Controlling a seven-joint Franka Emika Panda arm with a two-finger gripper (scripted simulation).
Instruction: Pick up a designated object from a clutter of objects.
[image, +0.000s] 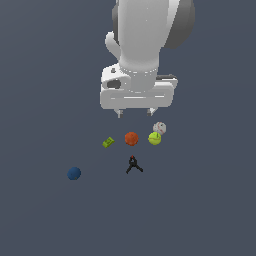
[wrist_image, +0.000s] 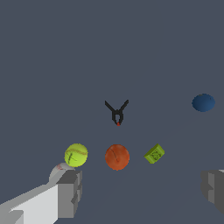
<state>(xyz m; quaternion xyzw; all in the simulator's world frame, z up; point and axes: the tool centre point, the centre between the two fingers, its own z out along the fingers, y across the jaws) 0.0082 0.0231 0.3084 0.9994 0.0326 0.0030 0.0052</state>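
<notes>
The pincer (image: 135, 113) hangs with fingers apart above the orange-red ball (image: 131, 139), between green block (image: 108, 142) and yellow-green ball (image: 155, 138).

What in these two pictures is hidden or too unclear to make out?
- Whitish ball: in the wrist view, mostly hidden behind a finger of the gripper.
- Gripper fingers: cut off by the wrist view's edges; in the exterior view only the tips show below the gripper.
- Markings on the green block: too small to read in either view.
- Black clamp: too small to tell whether its handles touch the surface.
- Upper arm: cropped by the exterior view's top edge.
</notes>
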